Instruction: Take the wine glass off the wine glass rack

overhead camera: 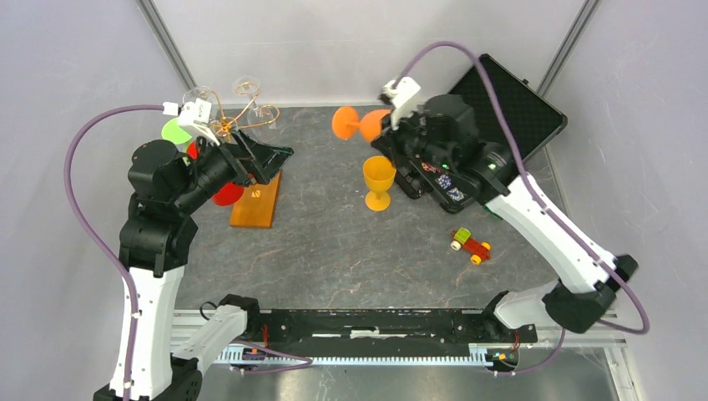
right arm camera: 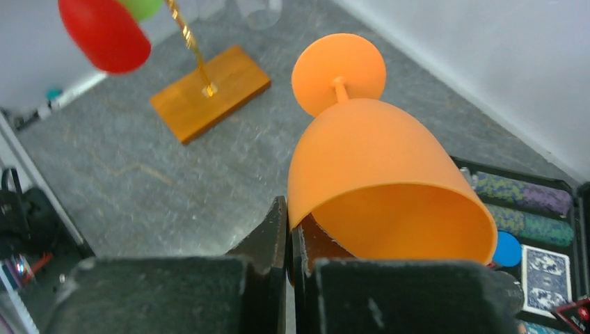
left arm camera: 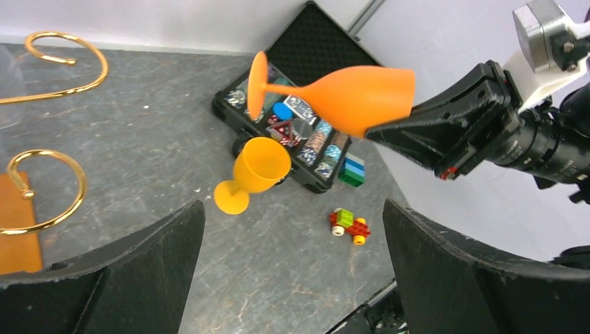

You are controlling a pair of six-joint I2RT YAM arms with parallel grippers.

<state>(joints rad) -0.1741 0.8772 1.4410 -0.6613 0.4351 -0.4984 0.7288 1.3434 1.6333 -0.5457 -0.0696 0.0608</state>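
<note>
1. The right gripper (right arm camera: 290, 223) is pinching the rim of the orange wine glass (right arm camera: 376, 167), with its fingers pressed together on the wall of the bowl.
2. The orange wine glass is lying on its side in the air, well apart from the wine glass rack (overhead camera: 242, 121), with its foot pointing toward the rack.
3. The left gripper (left arm camera: 293, 216) is hovering close against the rack, over its wooden base. Its fingers are standing wide apart and gripping nothing.
4. A red glass (right arm camera: 104, 31) and a green glass (overhead camera: 175, 131) are hanging on the rack.
5. A yellow goblet (overhead camera: 378, 180) is standing upright on the table between the rack and the black case (overhead camera: 518, 109).
6. A toy car (overhead camera: 470, 246) is lying farther from the rack than the goblet.
</note>
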